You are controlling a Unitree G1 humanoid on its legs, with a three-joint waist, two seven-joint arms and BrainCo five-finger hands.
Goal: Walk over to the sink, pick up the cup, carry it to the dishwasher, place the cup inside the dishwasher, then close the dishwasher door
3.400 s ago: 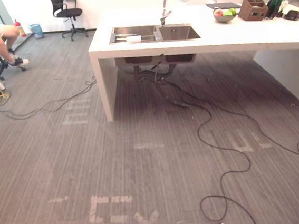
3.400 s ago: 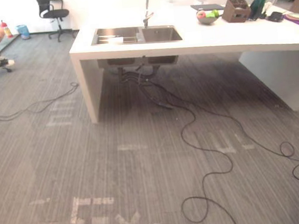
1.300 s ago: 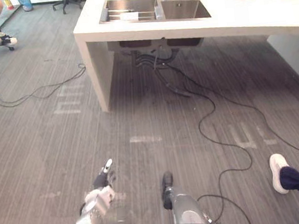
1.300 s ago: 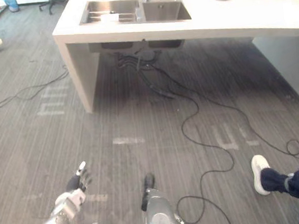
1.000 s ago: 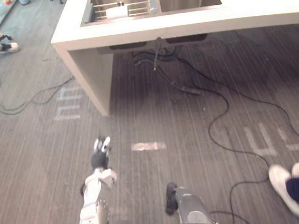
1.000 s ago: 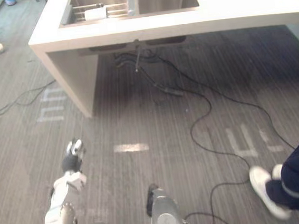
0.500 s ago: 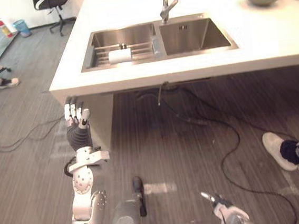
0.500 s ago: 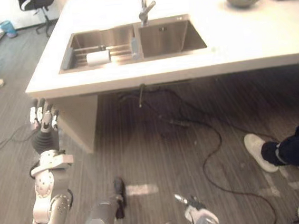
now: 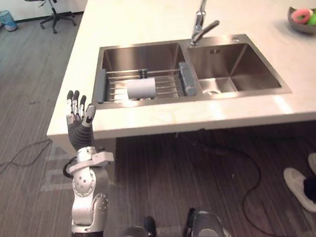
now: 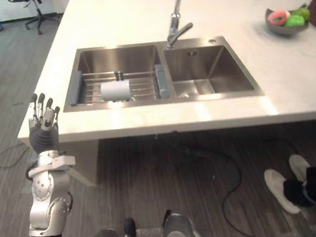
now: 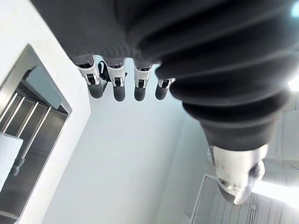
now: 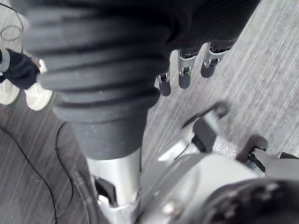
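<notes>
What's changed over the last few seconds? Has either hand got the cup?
The camera has closed in on the sink as the robot walked up. The left hand rose from near the floor to the counter edge, fingers straight, holding nothing. The right hand hangs open above the floor. The cup stayed on its side on the rack in the left basin.

Head stereo pair down onto sink (image 9: pixel 141 57), left wrist close beside it, right wrist facing floor (image 12: pixel 261 60)

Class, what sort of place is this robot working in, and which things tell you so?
Probably an office kitchen: a white counter with a steel sink and tap, a fruit bowl, an office chair on carpet.
</notes>
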